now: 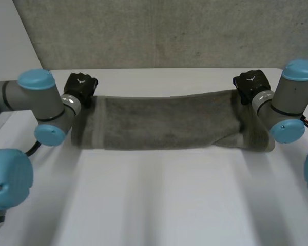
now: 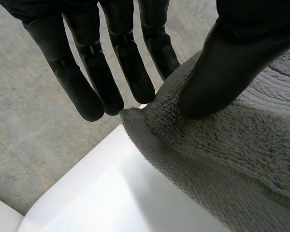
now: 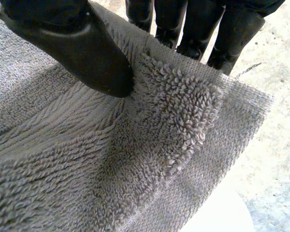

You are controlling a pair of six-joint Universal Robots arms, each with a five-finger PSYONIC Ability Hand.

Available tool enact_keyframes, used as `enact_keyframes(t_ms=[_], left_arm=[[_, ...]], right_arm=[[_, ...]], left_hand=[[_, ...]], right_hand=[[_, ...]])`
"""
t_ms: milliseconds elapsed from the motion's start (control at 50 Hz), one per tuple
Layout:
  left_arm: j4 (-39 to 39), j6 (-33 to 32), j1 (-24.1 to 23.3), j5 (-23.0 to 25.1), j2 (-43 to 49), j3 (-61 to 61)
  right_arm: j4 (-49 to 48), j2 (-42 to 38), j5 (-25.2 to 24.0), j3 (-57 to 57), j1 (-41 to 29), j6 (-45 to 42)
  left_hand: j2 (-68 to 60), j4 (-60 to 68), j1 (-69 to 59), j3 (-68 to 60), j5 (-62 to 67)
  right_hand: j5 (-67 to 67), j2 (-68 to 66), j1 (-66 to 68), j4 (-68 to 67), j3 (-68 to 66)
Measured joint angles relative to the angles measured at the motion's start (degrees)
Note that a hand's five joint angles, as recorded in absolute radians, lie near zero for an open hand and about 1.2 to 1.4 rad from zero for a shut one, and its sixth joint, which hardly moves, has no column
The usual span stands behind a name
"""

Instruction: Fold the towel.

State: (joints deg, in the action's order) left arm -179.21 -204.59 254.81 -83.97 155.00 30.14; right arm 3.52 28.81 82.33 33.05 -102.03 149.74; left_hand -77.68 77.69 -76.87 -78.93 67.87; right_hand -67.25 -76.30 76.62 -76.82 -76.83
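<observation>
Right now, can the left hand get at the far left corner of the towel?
Yes, it seems so: the left hand is right at it, thumb on the towel beside that corner, fingers behind its edge. Nothing stands between.

Head overhead, wrists close, sharing towel (image 1: 164,123)

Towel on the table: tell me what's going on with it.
The two-armed robot is folding a grey towel, which lies as a long band across the white table. The left hand pinches one far corner between thumb and fingers; the right hand pinches the other far corner the same way.
</observation>
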Motion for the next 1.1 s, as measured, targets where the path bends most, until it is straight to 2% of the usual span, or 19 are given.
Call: enact_keyframes(t_ms=[140,260,300,340,360,380,400,420,480,500,620,780,920,1100], left_arm=[[-0.7,0.0,-0.7,0.0,4.8,-3.9],[-4.5,0.1,-1.4,-0.1,6.0,-4.0],[-6.1,0.1,-1.7,-0.3,5.9,-3.8],[-7.6,0.2,-2.2,-0.6,5.8,-3.5],[-7.9,0.3,-2.3,-0.7,5.7,-3.4],[-8.4,0.3,-2.6,-0.9,5.5,-3.3],[-8.5,0.4,-2.8,-1.0,5.3,-3.2],[-8.7,0.4,-3.2,-1.1,4.9,-3.0],[-8.8,0.5,-4.2,-1.4,3.3,-2.2],[-8.7,0.5,-4.5,-1.6,2.5,-1.5],[-8.6,0.7,-5.3,-3.4,-4.9,5.3],[-9.4,0.8,-5.0,-5.3,-20.2,22.9],[-11.3,0.6,-4.4,-5.2,-31.3,40.0],[-14.6,0.4,-3.5,-5.2,-35.2,54.0]], right_arm=[[5.2,-6.7,0.2,-9.5,0.0,-0.6],[8.4,-10.1,0.9,-14.1,0.0,-1.7],[8.8,-10.5,1.5,-14.6,-0.1,-2.1],[8.9,-10.5,2.3,-14.9,-0.1,-2.4],[8.9,-10.4,2.5,-14.9,-0.1,-2.4],[8.9,-10.2,2.8,-14.9,-0.1,-2.4],[8.9,-9.9,3.0,-14.9,-0.2,-2.4],[8.9,-9.4,3.3,-14.8,-0.2,-2.4],[9.2,-7.4,3.7,-14.3,-0.4,-2.2],[9.5,-6.1,3.7,-13.9,-0.4,-2.1],[12.3,1.3,3.8,-10.6,-0.6,-1.7],[15.2,16.3,3.6,5.7,-0.5,-1.7],[10.4,29.5,3.1,29.2,0.0,-1.6],[-1.6,34.8,2.9,51.1,1.1,-1.5]], left_hand=[[0.0,0.0,0.0,0.0,0.0],[0.0,0.0,0.0,0.0,0.0],[0.0,0.0,0.0,0.0,0.0],[0.0,0.0,0.0,0.0,0.0],[3.5,-3.7,3.6,3.7,-3.8],[15.8,-15.6,16.2,15.2,-15.2],[23.1,-23.4,23.7,23.8,-22.5],[33.7,-35.9,35.6,34.6,-34.4],[54.5,-57.0,55.1,56.3,-56.0],[59.7,-61.0,59.5,61.6,-61.2],[62.0,-62.0,61.0,63.6,-63.0],[62.0,-62.0,61.0,63.8,-63.0],[61.7,-61.9,60.9,63.6,-62.5],[55.4,-55.2,54.4,56.6,-55.2]], right_hand=[[0.0,0.0,0.0,0.0,0.0],[1.8,2.0,-2.0,1.6,1.6],[16.9,16.2,-15.9,16.1,15.9],[38.6,37.0,-36.8,36.5,36.4],[43.3,42.6,-42.2,41.0,40.8],[54.6,53.2,-52.7,52.6,52.4],[60.0,57.6,-57.0,57.2,57.1],[63.5,61.3,-60.9,61.1,61.0],[63.8,62.2,-62.8,62.3,62.7],[63.8,62.2,-63.0,62.3,62.7],[63.8,62.2,-63.1,62.3,62.7],[63.8,62.2,-63.4,62.3,62.7],[63.8,62.2,-63.4,62.3,62.7],[63.7,62.2,-63.2,62.3,62.7]])
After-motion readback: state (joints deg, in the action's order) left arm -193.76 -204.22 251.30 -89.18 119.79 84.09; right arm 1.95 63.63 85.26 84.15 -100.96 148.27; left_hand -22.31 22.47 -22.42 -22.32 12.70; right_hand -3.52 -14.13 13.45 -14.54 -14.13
